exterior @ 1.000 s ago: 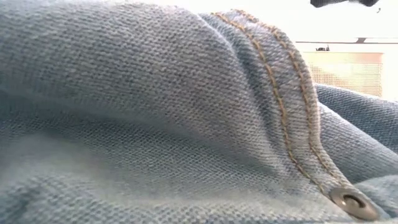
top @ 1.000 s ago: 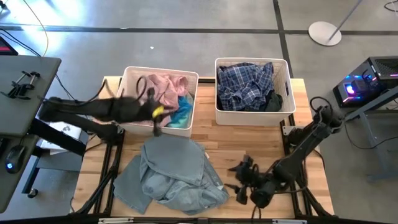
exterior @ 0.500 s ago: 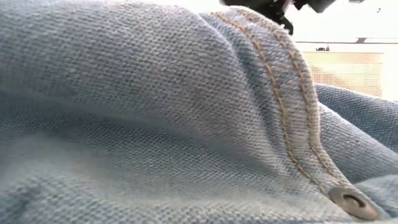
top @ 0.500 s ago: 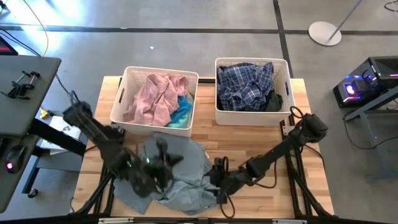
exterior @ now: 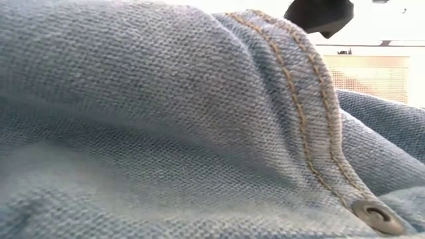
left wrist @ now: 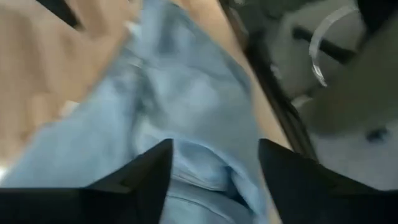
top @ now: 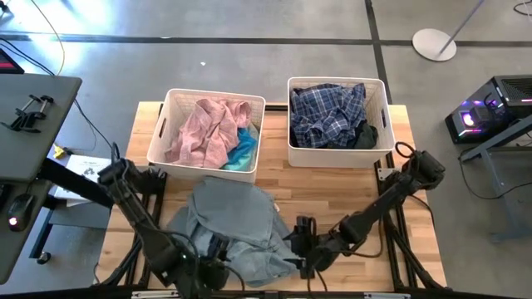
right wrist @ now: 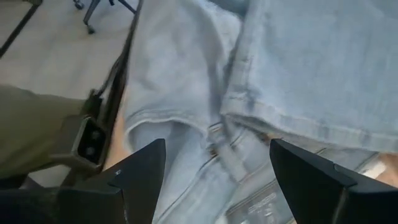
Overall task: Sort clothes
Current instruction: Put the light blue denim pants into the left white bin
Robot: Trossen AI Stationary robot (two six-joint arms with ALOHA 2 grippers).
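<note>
Wooden tabletop (top: 332, 178) carried two white baskets (top: 339, 143) at far edge, partly filled. Grey-blue denim garment (top: 233, 224) lay crumpled at near centre, unsorted. Left gripper (top: 212, 264) poised at denim's near-left edge, jaws spread. Right gripper (top: 301, 247) at right edge, jaws spread. Step judged: reaching for denim; next calls for closing on fabric, lifting.

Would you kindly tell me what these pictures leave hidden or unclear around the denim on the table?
- Low view: the denim garment fills most of the picture, hiding the table.
- High view: the left gripper is dark and small against the denim; contact is unclear.
- Left wrist view: blurred.
- Right basket: clothes under the plaid shirt are hidden.
</note>
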